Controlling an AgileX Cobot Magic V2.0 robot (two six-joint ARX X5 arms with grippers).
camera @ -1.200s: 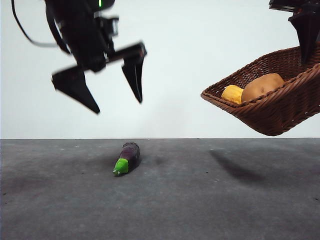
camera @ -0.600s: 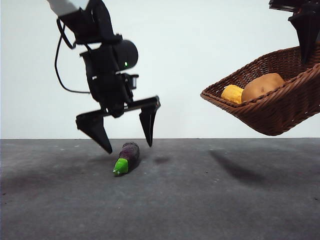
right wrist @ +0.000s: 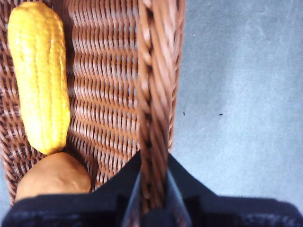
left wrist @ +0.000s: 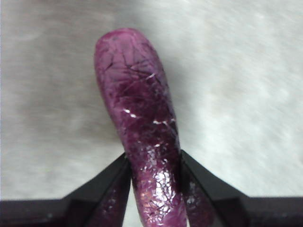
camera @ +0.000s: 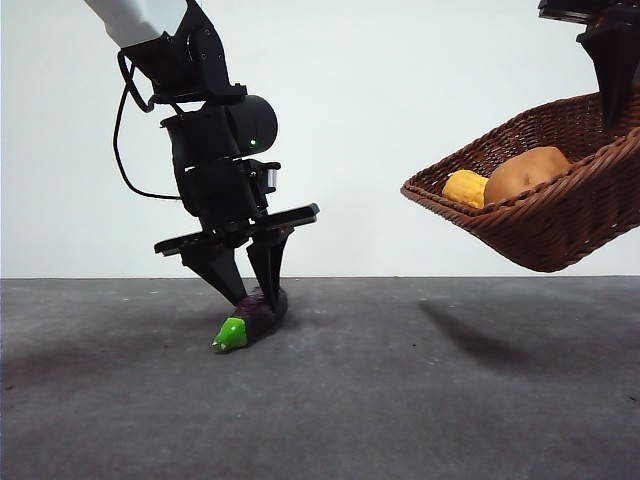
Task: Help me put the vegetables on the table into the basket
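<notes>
The dark-purple eggplant (camera: 250, 318) with its green cap lies on the grey table (camera: 400, 400). My left gripper (camera: 252, 296) has come down on it, and its jaws are shut on the eggplant's body (left wrist: 142, 137). At the upper right, my right gripper (camera: 612, 100) holds the brown wicker basket (camera: 560, 215) tilted in the air, shut on its braided rim (right wrist: 154, 94). Inside the basket lie the yellow corn piece (camera: 464, 187) (right wrist: 40, 75) and the tan potato (camera: 522, 172) (right wrist: 52, 177).
A plain white wall stands behind the table. The basket's shadow (camera: 470, 335) falls on the table's right half.
My left gripper came down from high on the left with jaws wide open, then closed on the eggplant, which has shifted slightly. The right gripper and basket stayed still.
</notes>
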